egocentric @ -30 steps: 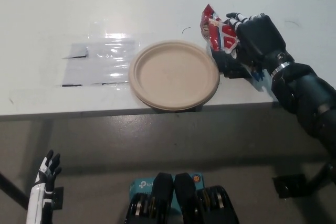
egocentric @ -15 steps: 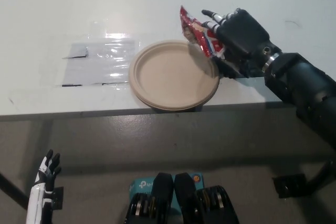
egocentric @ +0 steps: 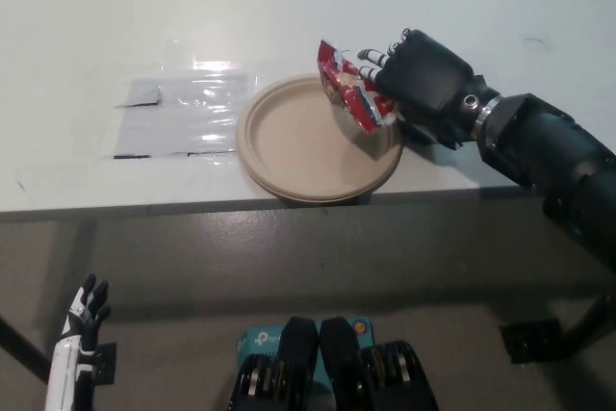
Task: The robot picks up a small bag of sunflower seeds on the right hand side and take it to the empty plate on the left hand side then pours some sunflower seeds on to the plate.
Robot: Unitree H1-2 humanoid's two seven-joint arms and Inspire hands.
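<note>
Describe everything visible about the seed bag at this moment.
The seed bag is a small, crinkled foil-like packet, mostly red with white and dark print too blurred to read. It is held in the black right hand, tilted, over the right part of the beige plate, its far end pointing up-left. No seeds show on the plate. Its opening cannot be made out.

The right hand (egocentric: 423, 84) covers part of the seed bag (egocentric: 346, 96); the bag's print is too blurred to read.
</note>
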